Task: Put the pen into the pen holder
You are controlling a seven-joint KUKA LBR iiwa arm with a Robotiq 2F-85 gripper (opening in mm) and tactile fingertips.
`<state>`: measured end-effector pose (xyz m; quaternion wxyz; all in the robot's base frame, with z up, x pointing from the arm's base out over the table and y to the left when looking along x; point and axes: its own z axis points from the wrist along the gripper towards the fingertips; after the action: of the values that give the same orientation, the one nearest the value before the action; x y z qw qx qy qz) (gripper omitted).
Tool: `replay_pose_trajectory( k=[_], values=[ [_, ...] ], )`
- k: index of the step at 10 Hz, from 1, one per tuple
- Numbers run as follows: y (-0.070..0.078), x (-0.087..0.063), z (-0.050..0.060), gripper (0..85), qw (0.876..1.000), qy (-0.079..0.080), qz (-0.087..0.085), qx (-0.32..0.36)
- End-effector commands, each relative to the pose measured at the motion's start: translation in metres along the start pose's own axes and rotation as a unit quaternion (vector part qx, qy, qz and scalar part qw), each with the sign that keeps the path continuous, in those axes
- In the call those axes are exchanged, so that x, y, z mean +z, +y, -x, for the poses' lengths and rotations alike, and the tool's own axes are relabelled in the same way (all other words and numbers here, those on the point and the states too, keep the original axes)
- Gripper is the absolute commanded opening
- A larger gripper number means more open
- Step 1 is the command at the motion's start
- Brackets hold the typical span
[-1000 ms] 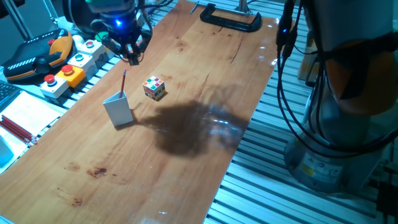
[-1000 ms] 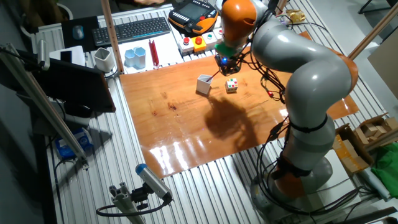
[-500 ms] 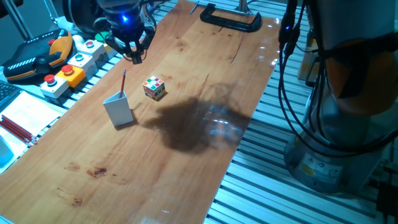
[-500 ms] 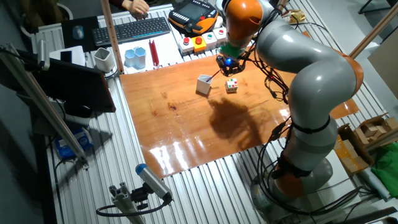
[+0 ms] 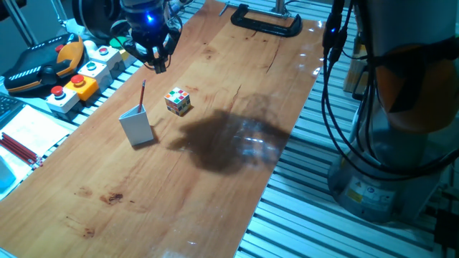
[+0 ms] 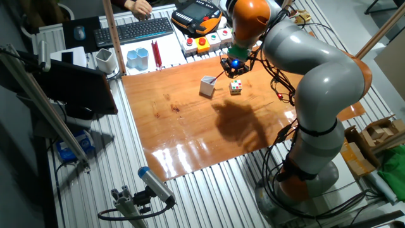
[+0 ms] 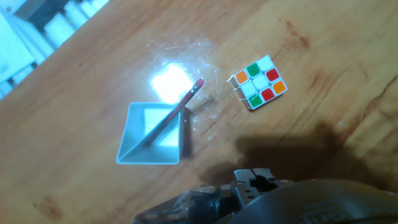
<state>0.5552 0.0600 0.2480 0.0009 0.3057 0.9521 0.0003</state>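
Risen slightly, gripper (image 5: 158,67), jaws unclear, leaves pen (image 7: 174,118) in pen holder (image 7: 152,142).

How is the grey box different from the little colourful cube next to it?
The pen holder is plain pale grey all over, while the cube has squares of orange, green, red and white. The pen holder is open on top with the pen leaning inside, while the cube is closed and holds nothing. The pen holder stands taller than the cube. Both sit on the wooden table, side by side but not touching.

robot lab | teach pendant (image 5: 39,66) | button boxes (image 5: 79,84) | keyboard (image 6: 133,30)
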Motion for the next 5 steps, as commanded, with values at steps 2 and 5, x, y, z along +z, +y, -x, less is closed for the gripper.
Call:
replay_pose_trajectory(
  k=[2,5],
  values=[
    [-0.0018,-0.0009,0.001,0.7,1.0,0.0,0.0,-0.023],
    [-0.0036,-0.0017,-0.0004,0.7,0.999,0.004,0.002,-0.045]
  ],
)
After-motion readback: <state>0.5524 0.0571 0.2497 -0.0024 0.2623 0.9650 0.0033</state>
